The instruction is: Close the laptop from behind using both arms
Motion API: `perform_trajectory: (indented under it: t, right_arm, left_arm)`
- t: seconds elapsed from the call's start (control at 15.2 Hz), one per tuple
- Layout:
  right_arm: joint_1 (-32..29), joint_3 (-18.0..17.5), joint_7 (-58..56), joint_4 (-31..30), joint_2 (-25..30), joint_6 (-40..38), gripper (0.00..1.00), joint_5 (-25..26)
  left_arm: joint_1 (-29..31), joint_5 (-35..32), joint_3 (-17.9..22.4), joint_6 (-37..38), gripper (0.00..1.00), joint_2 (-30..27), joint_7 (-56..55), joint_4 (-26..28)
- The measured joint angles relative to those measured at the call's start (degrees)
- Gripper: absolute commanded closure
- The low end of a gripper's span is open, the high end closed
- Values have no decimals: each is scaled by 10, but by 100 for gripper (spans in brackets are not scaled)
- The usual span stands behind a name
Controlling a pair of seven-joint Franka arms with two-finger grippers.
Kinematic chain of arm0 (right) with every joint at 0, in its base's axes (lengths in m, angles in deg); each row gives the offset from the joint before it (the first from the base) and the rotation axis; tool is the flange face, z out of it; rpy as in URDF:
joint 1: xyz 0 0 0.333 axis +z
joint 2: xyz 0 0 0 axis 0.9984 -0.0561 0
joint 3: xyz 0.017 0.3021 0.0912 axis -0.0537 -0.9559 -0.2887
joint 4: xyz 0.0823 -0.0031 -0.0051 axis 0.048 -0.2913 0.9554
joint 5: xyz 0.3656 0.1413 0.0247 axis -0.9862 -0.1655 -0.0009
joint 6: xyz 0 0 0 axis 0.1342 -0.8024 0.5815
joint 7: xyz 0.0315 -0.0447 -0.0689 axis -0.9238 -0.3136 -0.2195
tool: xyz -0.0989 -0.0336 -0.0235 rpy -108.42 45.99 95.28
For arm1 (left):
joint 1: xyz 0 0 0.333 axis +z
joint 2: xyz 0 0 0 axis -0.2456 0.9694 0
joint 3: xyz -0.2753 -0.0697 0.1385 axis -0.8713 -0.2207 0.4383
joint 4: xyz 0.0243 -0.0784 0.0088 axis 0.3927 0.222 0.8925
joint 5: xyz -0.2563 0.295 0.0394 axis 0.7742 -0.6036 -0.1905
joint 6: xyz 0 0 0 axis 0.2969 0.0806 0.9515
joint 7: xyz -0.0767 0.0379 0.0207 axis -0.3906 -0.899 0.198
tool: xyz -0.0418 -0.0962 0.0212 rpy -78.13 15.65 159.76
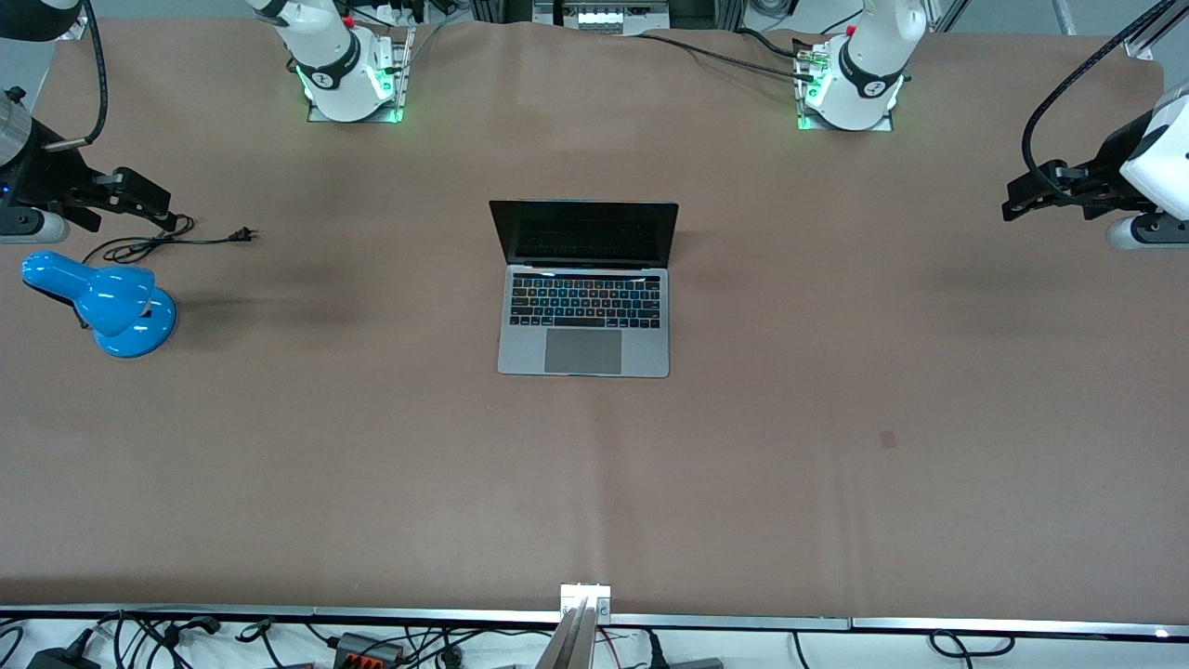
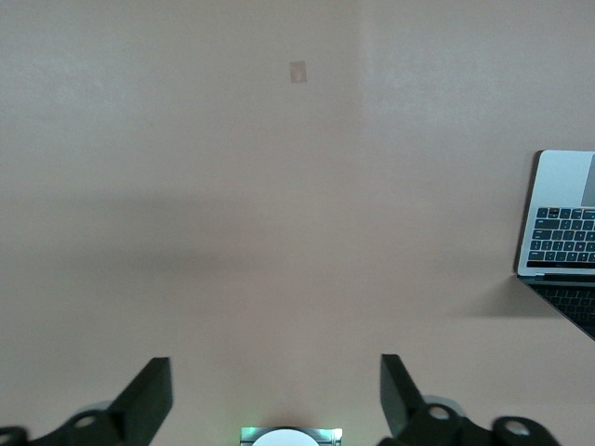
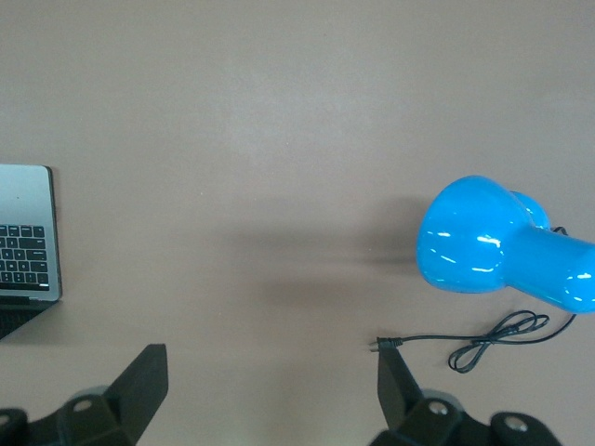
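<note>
The silver-grey laptop (image 1: 583, 288) stands open in the middle of the table, its black screen upright and its lit keyboard and trackpad showing. Its edge shows in the left wrist view (image 2: 562, 232) and in the right wrist view (image 3: 26, 246). My right gripper (image 1: 160, 209) hangs open and empty over the table at the right arm's end, over the lamp's cord. My left gripper (image 1: 1017, 200) hangs open and empty over bare table at the left arm's end. Both are well apart from the laptop. Each wrist view shows its own fingers spread, left (image 2: 276, 395) and right (image 3: 272, 386).
A blue desk lamp (image 1: 107, 302) lies at the right arm's end, also in the right wrist view (image 3: 493, 246), with its black cord and plug (image 1: 167, 242) beside it. A small tape mark (image 1: 888, 439) is on the brown table cover. The arm bases (image 1: 344, 74) (image 1: 855, 84) stand along the table's edge.
</note>
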Motion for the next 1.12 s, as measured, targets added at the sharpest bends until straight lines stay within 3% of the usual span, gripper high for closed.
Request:
perform_trajectory:
  t: [0.07, 0.13, 0.2, 0.26, 0.33, 0.79, 1.12]
  right_arm:
    - [0, 0, 0, 0, 0, 0, 0, 0]
    - [0, 0, 0, 0, 0, 0, 19, 0]
    - [0, 0, 0, 0, 0, 0, 60, 0]
    - [0, 0, 0, -1, -1, 1, 83, 0]
    - [0, 0, 0, -1, -1, 1, 99, 0]
    - [7, -1, -1, -1, -6, -25, 100, -4]
    - [24, -6, -1, -9, -49, -66, 100, -99]
  left_arm:
    - [0, 0, 0, 7, 76, 0, 1, 0]
    - [0, 0, 1, 19, 81, 0, 4, 0]
    - [1, 0, 1, 31, 87, -1, 10, -1]
    - [2, 0, 2, 40, 100, -2, 13, -1]
    - [4, 0, 2, 44, 100, -3, 16, -1]
    - [5, 0, 0, 74, 100, -8, 19, -2]
    - [5, 4, -3, 64, 100, -8, 26, -2]
